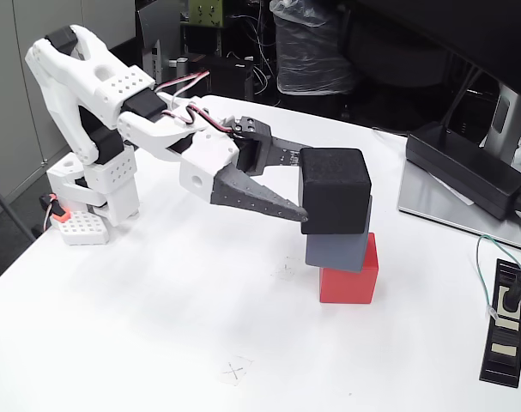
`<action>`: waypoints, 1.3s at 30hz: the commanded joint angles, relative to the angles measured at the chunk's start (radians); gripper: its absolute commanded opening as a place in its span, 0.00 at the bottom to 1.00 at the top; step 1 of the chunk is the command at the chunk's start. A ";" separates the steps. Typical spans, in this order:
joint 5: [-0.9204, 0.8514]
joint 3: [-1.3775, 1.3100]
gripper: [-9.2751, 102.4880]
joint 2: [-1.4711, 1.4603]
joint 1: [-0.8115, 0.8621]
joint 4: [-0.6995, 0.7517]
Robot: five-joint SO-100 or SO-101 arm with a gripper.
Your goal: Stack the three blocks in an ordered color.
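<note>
Stack: red cube (348, 273) on the table (183, 326), right of centre; grey cube (337, 240) on it; black cube (333, 190) on top, shifted left.
Jaws: gripper (305, 190) is open at the black cube's left side.
Handling: likely light, rigid, matte, not slippery.
Hold: none.
Risk: the offset stack may topple as the gripper withdraws.

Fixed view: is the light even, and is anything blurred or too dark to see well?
Fixed view: even, soft light on the table, only faint shadows; the stack is sharp; the black cube on top shows little surface detail; the background is dim.
</note>
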 commanded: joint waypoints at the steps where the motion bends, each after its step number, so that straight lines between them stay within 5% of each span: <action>1: -0.009 -0.014 0.42 0.025 -0.009 -0.018; 14: -0.009 -0.005 0.56 0.098 -0.008 -0.018; 30: 0.002 0.169 0.56 0.523 0.003 -0.003; 39: 0.196 0.107 0.56 0.538 -0.009 0.123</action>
